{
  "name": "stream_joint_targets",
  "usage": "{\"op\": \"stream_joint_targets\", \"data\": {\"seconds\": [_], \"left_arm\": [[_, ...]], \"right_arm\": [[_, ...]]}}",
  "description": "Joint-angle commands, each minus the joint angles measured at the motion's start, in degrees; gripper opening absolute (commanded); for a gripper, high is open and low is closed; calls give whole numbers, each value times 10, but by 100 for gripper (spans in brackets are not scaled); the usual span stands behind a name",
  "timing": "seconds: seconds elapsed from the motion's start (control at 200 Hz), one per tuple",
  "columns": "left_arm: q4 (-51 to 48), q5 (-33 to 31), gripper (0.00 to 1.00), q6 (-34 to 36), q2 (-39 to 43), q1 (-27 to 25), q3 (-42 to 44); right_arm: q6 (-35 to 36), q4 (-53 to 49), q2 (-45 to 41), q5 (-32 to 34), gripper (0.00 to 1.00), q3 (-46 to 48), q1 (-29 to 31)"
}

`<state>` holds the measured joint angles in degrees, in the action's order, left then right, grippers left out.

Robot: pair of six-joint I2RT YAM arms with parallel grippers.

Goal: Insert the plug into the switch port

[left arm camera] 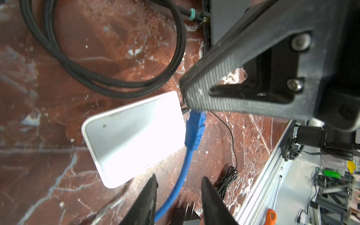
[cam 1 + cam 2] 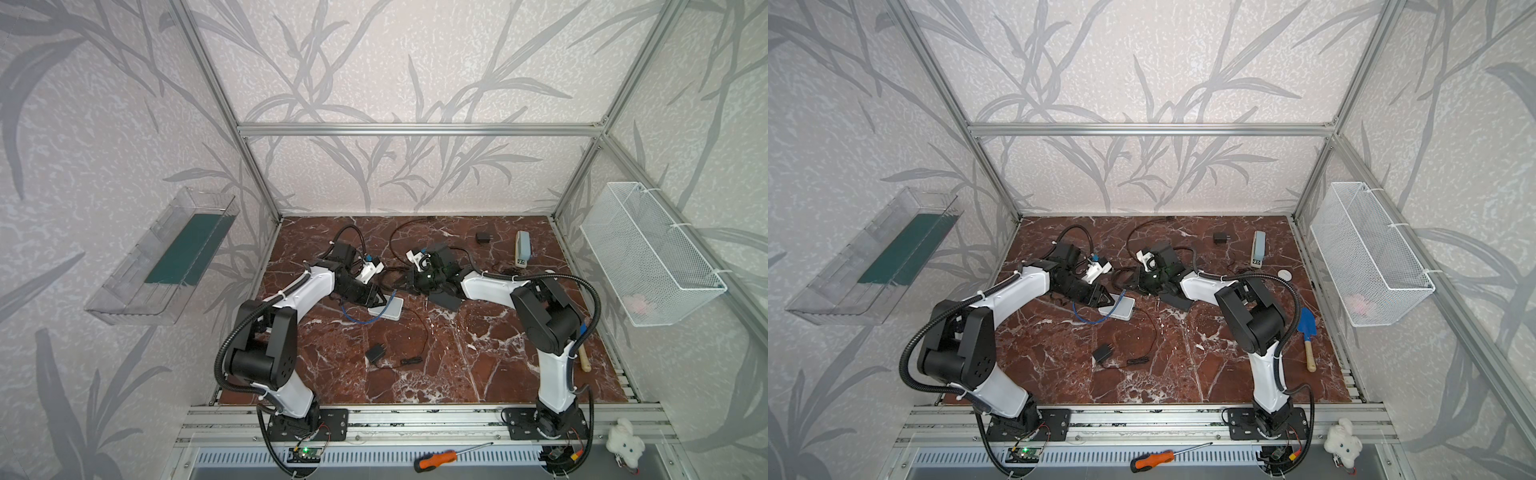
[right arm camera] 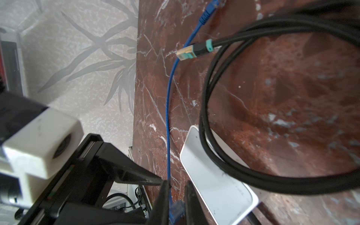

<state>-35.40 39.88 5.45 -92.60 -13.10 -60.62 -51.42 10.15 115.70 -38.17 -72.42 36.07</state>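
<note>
Two claws met at one small white switch box on the red marble surface. Nearest of all, an orange-handled screwdriver lay off the surface, on the near side of the aluminium rail. Next, on the marble, lay the black adapter block, prongs showing. Its thin black cord was partly bundled just beside it and ran on toward the box.

The left claw hung at the left end of the box. Its fingers stood partly apart and gripped nothing, and a blue cable passed beneath the gap. That cable's blue connector was held up at the right claw's fingertips, above a short edge of the box. Just beside it, on the same edge, sat the plug, its black tip touching the box. The switch port itself was hidden, so I could not tell how deep the plug sat.

The right claw pointed at that spot from the right, its tip directly over the plug. Its jaws stood drawn in to a narrow slit, with the blue connector between them.

Beyond the box lay a coil of thicker black cable and, near it, a dark grey slab. Farthest back sat a second black adapter.
</note>
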Motion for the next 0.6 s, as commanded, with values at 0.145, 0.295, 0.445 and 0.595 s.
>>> {"op": "stream_joint_targets", "data": {"seconds": [0.145, 0.295, 0.445, 0.595], "left_arm": [[60, -102, 42, -59, 47, -36, 36], [82, -259, 43, -143, 54, -17, 24], [79, -505, 46, -205, 46, 5, -29], [43, -478, 46, -177, -44, 39, -119]], "right_arm": [[-42, -21, -7, 13, 6, -17, 3], [14, -90, -14, 27, 6, -30, 3], [46, -120, -17, 15, 6, -22, 3], [53, -117, -21, 11, 6, -8, 5]]}}
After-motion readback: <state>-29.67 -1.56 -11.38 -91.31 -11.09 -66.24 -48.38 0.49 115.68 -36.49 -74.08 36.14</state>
